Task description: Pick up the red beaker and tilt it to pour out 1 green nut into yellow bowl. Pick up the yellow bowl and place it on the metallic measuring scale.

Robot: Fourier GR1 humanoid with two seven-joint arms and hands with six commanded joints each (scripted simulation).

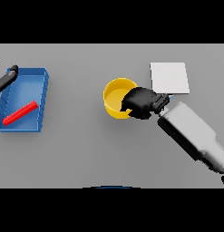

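Right, nearest us the right robot hand (141,102), on its white and grey arm, has dark fingers curled over the rim of the round yellow bowl (116,96), clutching its right side on the grey desk (86,149). Just beyond sits the flat pale square measuring scale (169,77), apart from the bowl. Far left, a blue rectangular tray (43,90) holds a red cylindrical beaker (20,113) lying tilted. The left robot hand (7,77) shows at that tray's far corner; its fingers I cannot make out.

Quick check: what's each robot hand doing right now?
Left robot hand: at the far left edge above the blue tray; fingers cannot be told.
Right robot hand: closed on the yellow bowl rim.
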